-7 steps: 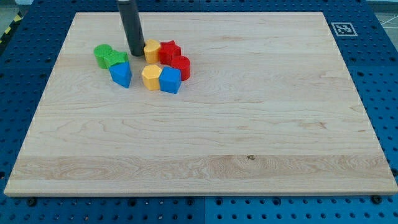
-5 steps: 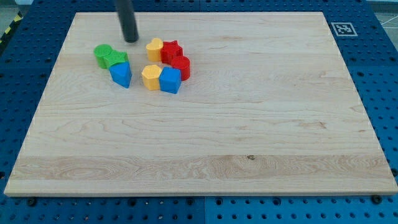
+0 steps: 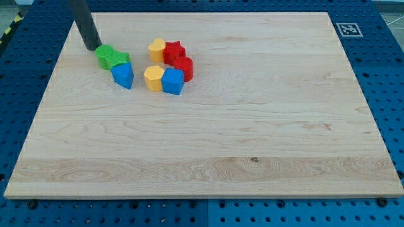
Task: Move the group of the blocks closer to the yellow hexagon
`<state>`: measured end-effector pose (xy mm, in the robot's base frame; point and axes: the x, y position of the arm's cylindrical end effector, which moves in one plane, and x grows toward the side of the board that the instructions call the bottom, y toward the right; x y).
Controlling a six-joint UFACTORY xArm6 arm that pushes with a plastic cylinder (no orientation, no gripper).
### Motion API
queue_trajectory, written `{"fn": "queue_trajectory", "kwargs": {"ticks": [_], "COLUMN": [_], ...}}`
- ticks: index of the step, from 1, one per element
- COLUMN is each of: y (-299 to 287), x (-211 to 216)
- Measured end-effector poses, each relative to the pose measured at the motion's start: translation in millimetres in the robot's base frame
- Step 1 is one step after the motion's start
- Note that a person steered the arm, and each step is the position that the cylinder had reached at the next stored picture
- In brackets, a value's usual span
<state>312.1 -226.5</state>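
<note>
A pale wooden board [image 3: 208,139] with a light grain lies flat across nearly the whole bench. A small dark knot [image 3: 254,159] marks it toward the bottom edge. Under it sits a blue perforated bench top [image 3: 390,75]. A black-and-white square marker [image 3: 348,29] sits by the top right corner.

My tip [image 3: 92,47] just left of blocks [image 3: 145,64]

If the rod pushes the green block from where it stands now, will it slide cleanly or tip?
The green block looks low and flat-bottomed, so it likely slides. My tip sits at its upper-left, off-centre, so it may rotate. The blue block touches it and would probably move too.
</note>
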Motion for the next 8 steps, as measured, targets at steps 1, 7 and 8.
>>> {"fn": "queue_trajectory", "kwargs": {"ticks": [1, 7, 8], "y": [11.3, 83.0, 81.5], "x": [11.4, 85.1, 85.1]}}
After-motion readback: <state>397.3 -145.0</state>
